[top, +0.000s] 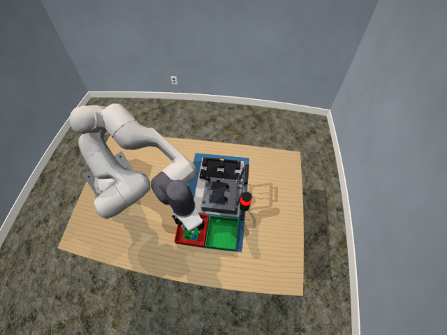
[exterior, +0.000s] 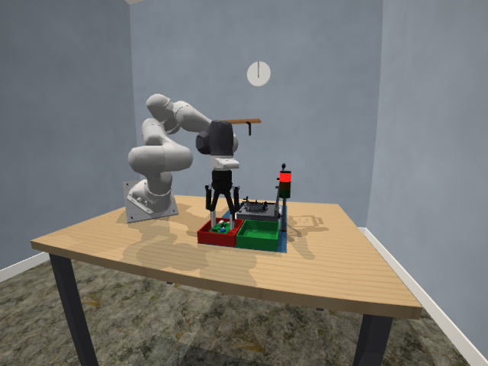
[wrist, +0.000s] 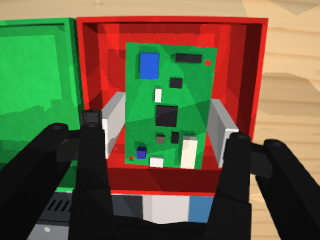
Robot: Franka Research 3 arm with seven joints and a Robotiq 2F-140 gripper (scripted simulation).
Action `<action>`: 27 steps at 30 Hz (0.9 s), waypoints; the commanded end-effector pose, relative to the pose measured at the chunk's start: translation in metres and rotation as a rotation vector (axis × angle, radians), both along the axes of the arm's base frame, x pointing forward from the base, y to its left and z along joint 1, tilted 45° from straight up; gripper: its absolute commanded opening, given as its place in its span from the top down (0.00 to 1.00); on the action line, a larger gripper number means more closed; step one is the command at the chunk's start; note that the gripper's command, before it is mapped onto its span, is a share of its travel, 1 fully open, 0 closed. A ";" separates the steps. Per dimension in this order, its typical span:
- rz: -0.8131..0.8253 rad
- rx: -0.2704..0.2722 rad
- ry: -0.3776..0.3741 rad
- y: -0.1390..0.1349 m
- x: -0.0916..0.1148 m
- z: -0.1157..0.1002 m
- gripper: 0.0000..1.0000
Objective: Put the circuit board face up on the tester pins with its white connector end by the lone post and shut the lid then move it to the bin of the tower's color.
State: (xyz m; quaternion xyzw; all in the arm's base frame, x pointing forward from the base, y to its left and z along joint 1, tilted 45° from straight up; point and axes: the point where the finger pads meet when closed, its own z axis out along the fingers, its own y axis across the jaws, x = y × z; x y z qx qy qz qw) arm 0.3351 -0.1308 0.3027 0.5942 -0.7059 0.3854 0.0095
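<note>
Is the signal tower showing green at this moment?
No. In the exterior view the signal tower glows red in its upper segment, and the gripper holds the circuit board in the red bin.

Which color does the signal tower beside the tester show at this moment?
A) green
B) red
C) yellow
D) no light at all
B: the upper segment of the signal tower glows red, and the gripper holds the circuit board over the red bin, not the green bin.
</note>
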 end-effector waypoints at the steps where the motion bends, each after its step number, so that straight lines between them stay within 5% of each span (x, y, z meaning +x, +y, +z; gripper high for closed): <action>1: 0.051 -0.011 0.028 -0.005 0.003 -0.010 0.54; 27: 0.051 -0.011 0.028 -0.011 0.009 -0.018 0.54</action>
